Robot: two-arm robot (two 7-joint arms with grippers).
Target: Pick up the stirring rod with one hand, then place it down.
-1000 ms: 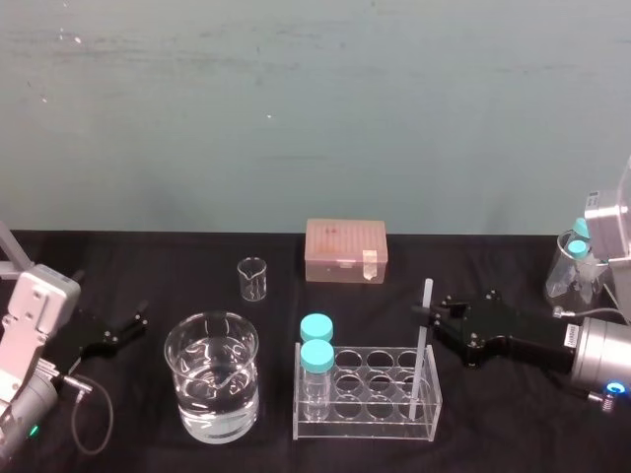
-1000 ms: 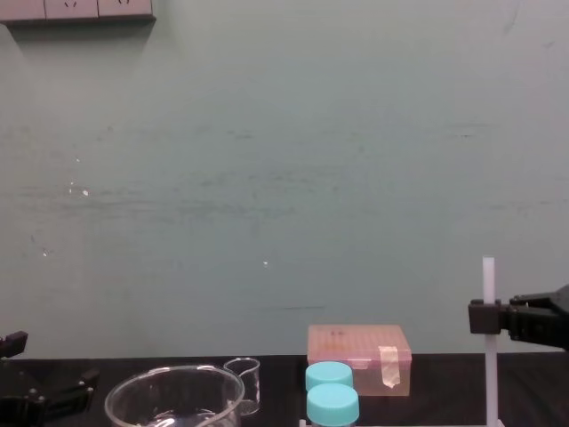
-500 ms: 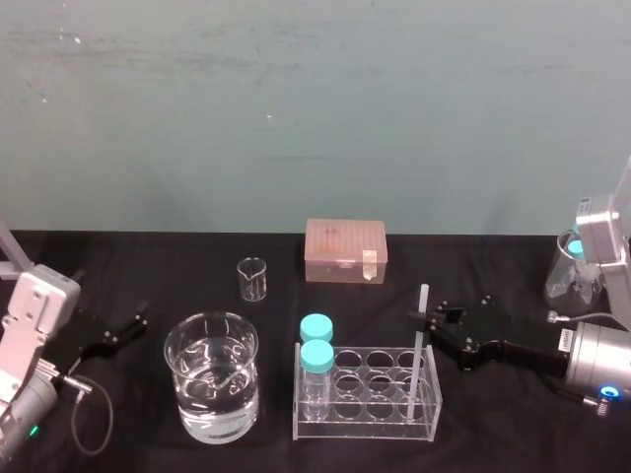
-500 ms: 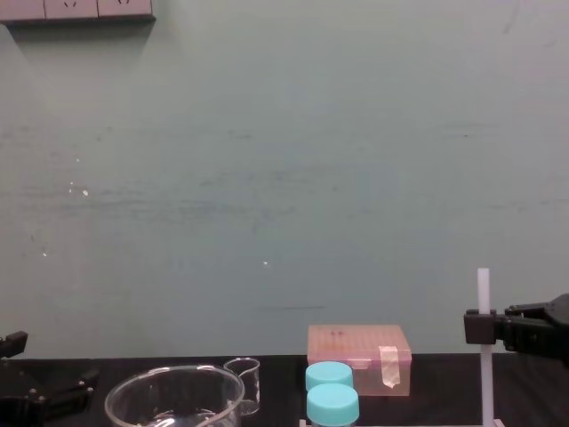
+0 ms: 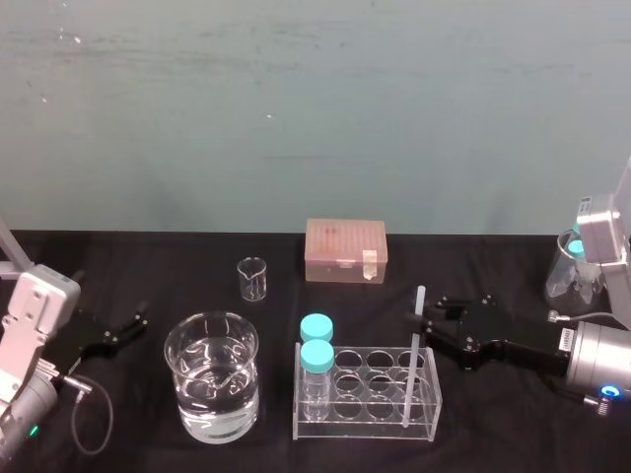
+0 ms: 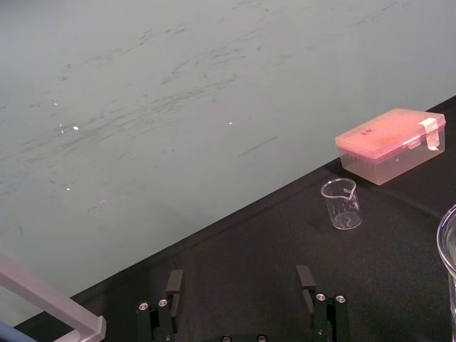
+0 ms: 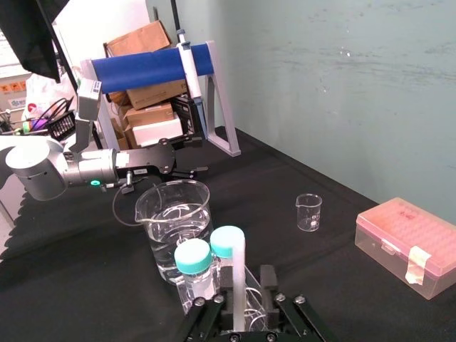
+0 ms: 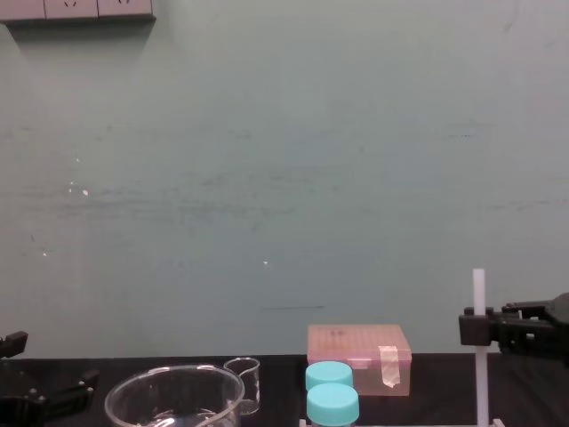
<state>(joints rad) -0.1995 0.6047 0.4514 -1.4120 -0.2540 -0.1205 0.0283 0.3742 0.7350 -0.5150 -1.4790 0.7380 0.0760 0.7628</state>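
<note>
The right end effector (image 5: 420,321) reaches in from the right, over the right end of the clear rack (image 5: 367,406). Its jaws are opening around the stirring rod (image 5: 413,355) just below the rod's top. In the chest view the stirring rod (image 8: 479,356) stands upright, with its tip above the black fingers (image 8: 471,326). Its lower part runs down inside the rack at the right end, but I cannot tell which well it is in or whether it touches the bottom. In the right wrist view the rod (image 7: 239,281) rises between the two fingers of that end effector (image 7: 246,285).

Two blue-capped bottles (image 5: 316,345) stand one behind the other at the rack's left end. A large beaker (image 5: 211,379) holding clear liquid stands left of the rack, near it. A small empty beaker (image 5: 252,279) stands behind the large one. A pink lidded box (image 5: 345,250) sits behind the rack, with a strip of pale tape (image 5: 370,264) over its front edge. Any writing on the tape is too small to read. A beaker holding blue-capped tubes (image 5: 572,264) stands at the far right of the black bench (image 5: 148,266).

The left end effector (image 6: 240,285) rests low at the bench's left side, well apart from the glassware, with its fingers (image 6: 174,283) spread and nothing between them.
</note>
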